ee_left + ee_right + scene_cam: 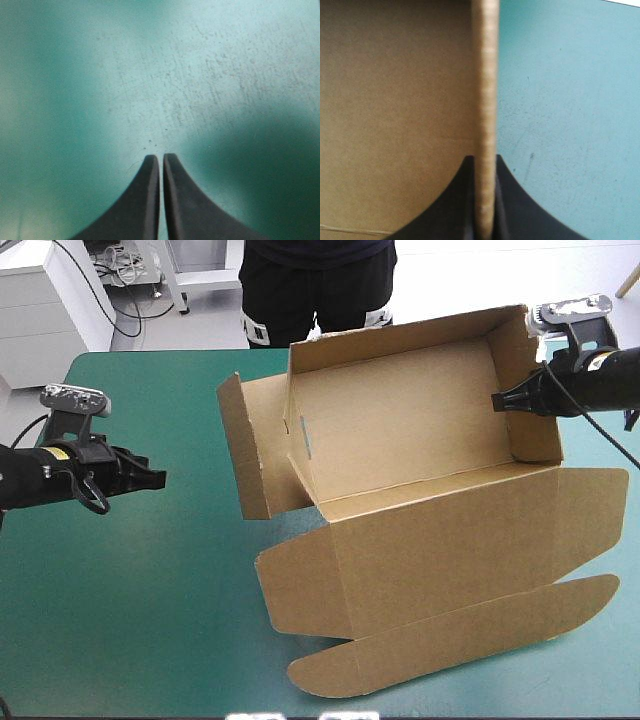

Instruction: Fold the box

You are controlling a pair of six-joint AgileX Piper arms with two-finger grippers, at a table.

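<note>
The box (pixel 395 100) runs past the right wrist view's edges. Its wall edge in the right gripper (pixel 484 160) is blurred.

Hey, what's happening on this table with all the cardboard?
A two-armed robot is partway through folding a brown box. The right tool is shut on the box's right side wall, pinching the top edge of the board. The left tool is shut and empty, hanging over the bare teal-green cover, well clear of the box. The back and right walls stand up; the lid lies flat toward the near edge.
</note>
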